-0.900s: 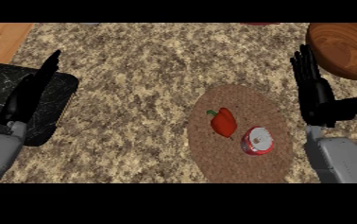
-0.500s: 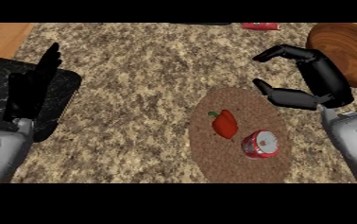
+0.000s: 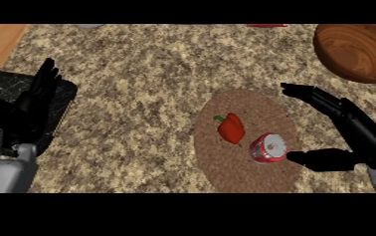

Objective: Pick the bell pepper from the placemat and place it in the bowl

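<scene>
I had the right hand [image 3: 339,130] spread wide, holding nothing. Pepper [image 3: 231,128] lay on the mat [image 3: 242,175], left of that hand, a can [image 3: 267,148] between them. Looked light, stiff, slick; I'd pinch across its body. Bowl [image 3: 351,51] sat beyond the hand. Left hand [image 3: 33,105] rested open.

Looks like a kitchen. Speckled granite counter [image 3: 147,70], round placemat [image 3: 246,173] with a pepper [image 3: 232,128] and can [image 3: 267,148], wooden bowl [image 3: 351,51] at the right edge.
</scene>
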